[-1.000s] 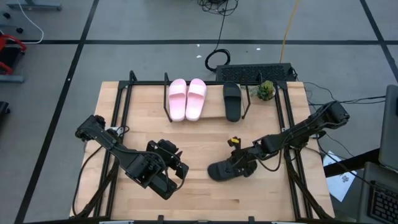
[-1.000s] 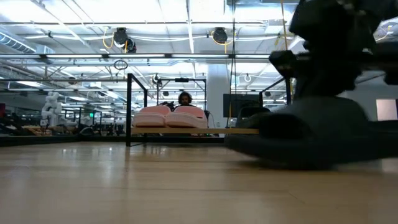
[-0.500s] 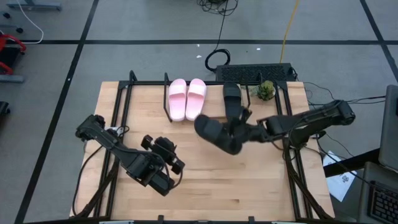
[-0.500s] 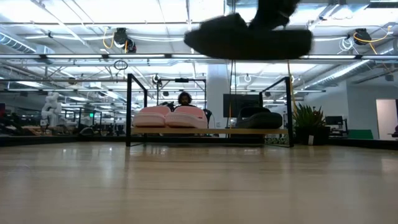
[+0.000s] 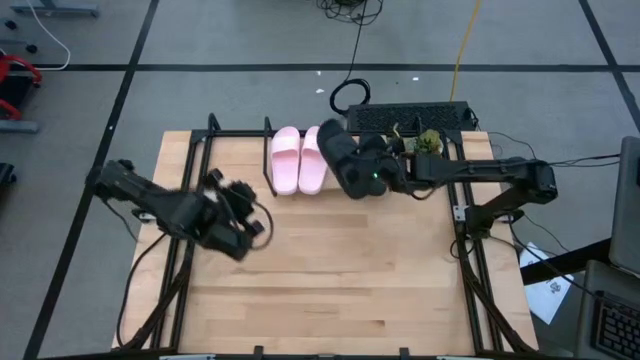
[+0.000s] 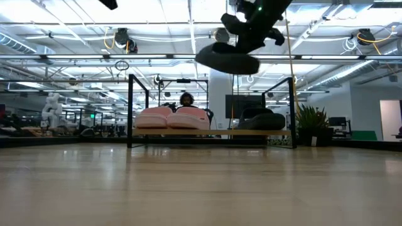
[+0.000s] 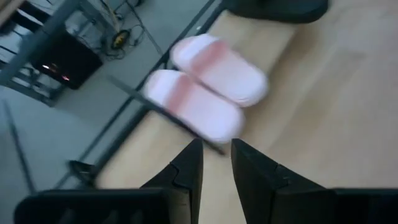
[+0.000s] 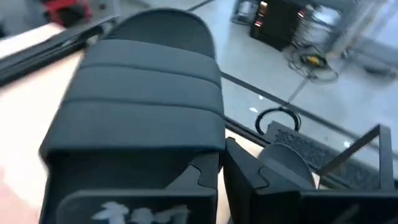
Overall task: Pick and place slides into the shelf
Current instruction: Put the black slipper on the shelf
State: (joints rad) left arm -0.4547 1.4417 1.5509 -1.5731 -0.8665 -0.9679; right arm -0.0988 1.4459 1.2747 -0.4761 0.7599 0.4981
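Observation:
My right gripper (image 5: 372, 172) is shut on a black slide (image 5: 343, 158) and holds it in the air over the shelf (image 5: 213, 128). In the low view this slide (image 6: 227, 59) hangs high above the shelf's wood board (image 6: 213, 132). Two pale pink slides (image 5: 300, 158) lie side by side on that board, soles down. The second black slide (image 6: 260, 118) lies on the board right of them; in the high view my right arm hides it. My left gripper (image 5: 248, 214) hovers over the table's left half, narrowly open, looking toward the pink slides (image 7: 205, 87). My right gripper pinches the black slide at one side, beside its wide ribbed strap (image 8: 186, 146); the slide itself covers the exact spot. The fingers (image 8: 252, 180) come from above. The slide is lifted clear and hangs below the gripper (image 6: 254, 25), slightly tilted.
A small potted plant (image 5: 428, 145) stands at the shelf's right end, with a black keyboard-like bar (image 5: 410, 117) behind it. Bare tabletop (image 5: 340, 290) stretches across the near half. Black frame rails (image 5: 470, 270) run along both table sides. A person (image 6: 186, 99) sits far behind.
My right gripper has raised the black slide off the table's near-middle, clear of the wood, and carried it toward the far edge until it hangs over the shelf beside the pink slides. My left gripper has drawn back toward the table's left and far side.

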